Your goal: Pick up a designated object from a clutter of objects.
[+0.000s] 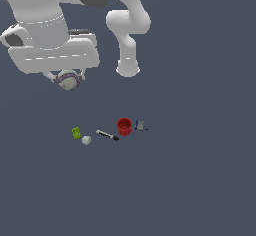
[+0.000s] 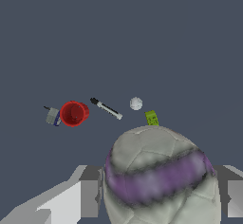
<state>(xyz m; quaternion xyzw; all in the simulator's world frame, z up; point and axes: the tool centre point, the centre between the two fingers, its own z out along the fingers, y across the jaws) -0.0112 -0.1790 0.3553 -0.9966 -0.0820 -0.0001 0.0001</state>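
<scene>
The banded ball, whitish-grey with a purple band, hangs high above the floor, held between the fingers of my gripper. In the wrist view the banded ball fills the near field, with a grey finger on each side. The gripper is shut on it. Far below lie the other items: the red cup, the black-and-white marker, the small white ball, the green box and the grey-blue block.
The arm's white base column stands behind the items. In the wrist view the red cup, marker, small white ball, green box and block lie in a row on the dark floor.
</scene>
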